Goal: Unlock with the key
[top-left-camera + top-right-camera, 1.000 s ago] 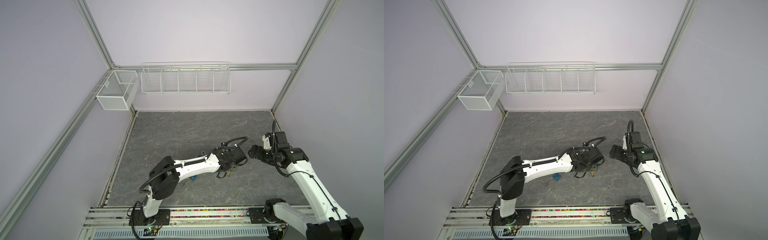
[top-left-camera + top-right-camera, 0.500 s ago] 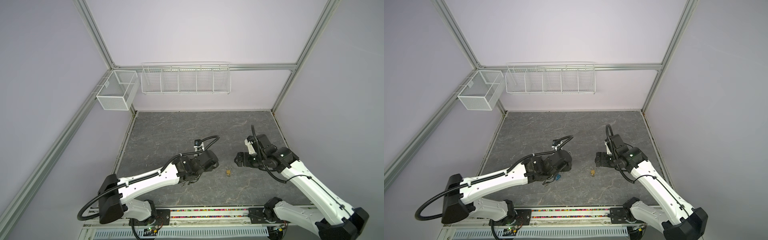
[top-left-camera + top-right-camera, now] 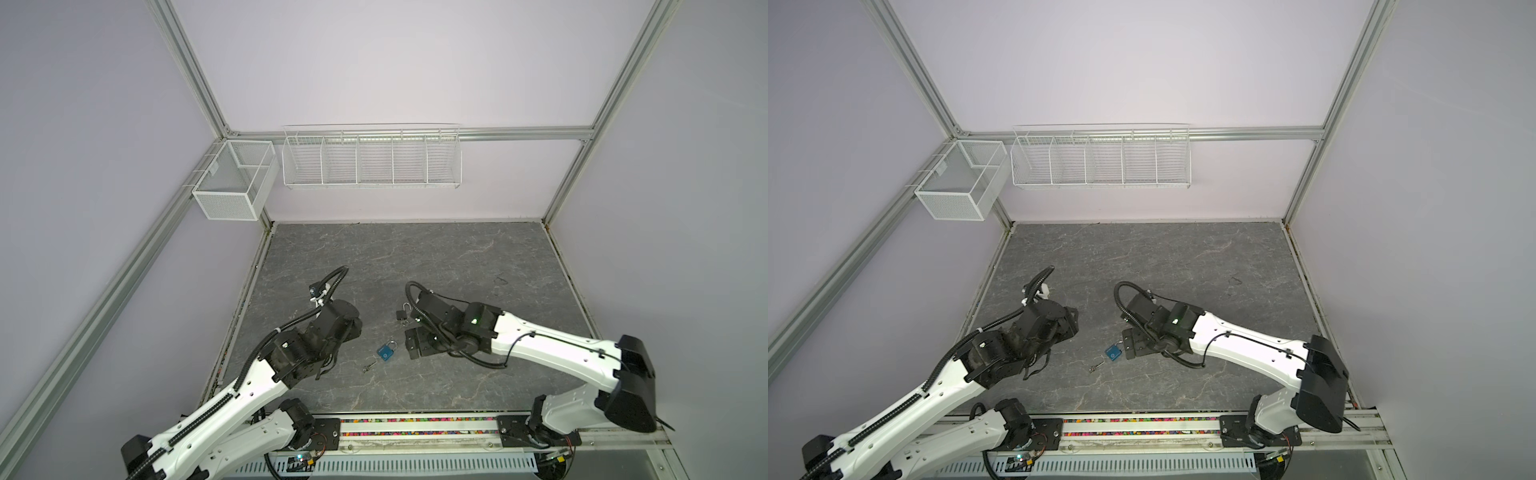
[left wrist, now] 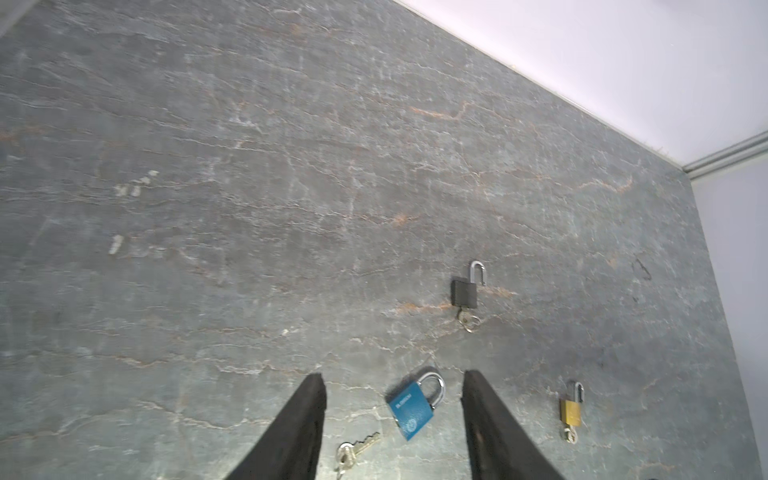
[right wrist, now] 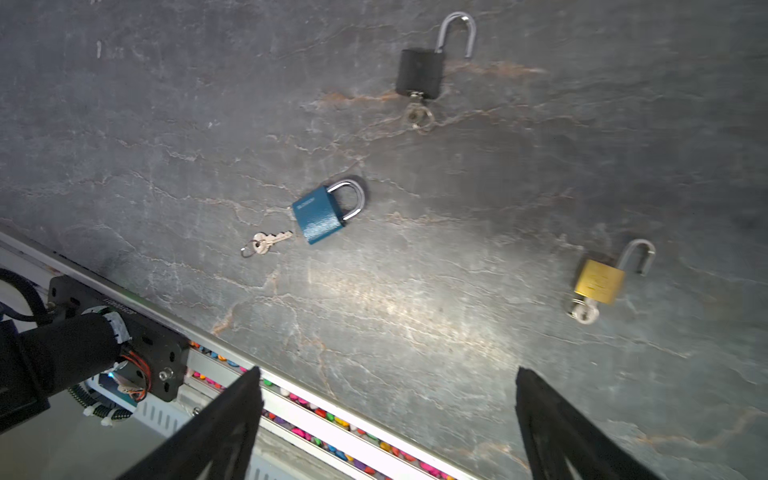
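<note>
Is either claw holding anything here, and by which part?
Nothing is held. Left claw and right claw stand open, empty; the key lies beside the blue padlock.

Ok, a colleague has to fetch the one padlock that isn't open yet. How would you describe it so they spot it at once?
On the grey table, look in the front half about midway across: the blue padlock lies there, a loose key beside it. Of three padlocks, it alone has a closed shackle; the black padlock and brass padlock stand open with keys inserted.
</note>
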`<state>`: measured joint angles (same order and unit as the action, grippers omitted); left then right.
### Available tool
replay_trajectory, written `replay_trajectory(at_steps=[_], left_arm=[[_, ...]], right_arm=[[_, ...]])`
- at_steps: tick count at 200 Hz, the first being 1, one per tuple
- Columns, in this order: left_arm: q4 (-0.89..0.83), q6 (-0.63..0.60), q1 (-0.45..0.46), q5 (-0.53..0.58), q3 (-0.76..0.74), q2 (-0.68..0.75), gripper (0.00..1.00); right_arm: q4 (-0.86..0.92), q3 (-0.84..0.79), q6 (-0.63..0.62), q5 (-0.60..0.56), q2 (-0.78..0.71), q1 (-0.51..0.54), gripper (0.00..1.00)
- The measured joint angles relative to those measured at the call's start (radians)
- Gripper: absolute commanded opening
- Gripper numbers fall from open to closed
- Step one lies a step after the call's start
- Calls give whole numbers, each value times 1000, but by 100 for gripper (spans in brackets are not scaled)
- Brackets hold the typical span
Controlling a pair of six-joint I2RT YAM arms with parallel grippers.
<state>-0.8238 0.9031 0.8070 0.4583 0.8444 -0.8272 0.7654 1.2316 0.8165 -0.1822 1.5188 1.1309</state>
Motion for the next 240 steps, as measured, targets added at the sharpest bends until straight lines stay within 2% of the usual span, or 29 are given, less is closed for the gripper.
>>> replay_trajectory(at_steps=[24,47,83,105,168,240], left_arm=[[-53,-11,-79,-3,-3,66,53],[-105,-16,-117,-3,-7,138,53],[-184,-8,-120,-2,-7,214,53],[-221,-3,-120,-3,-7,247,53],[-297,55,-120,-4,-6,326,55],[-341,72,-122,-5,-4,333,55]], right_arm=[[-64,76,40,-18,137,74,100],[-115,121,80,-27,235,128,90],[-129,212,145,-62,368,178,75],[-131,246,179,-85,427,198,70],[-105,367,205,-116,571,228,46],[-78,425,203,-134,638,228,37]])
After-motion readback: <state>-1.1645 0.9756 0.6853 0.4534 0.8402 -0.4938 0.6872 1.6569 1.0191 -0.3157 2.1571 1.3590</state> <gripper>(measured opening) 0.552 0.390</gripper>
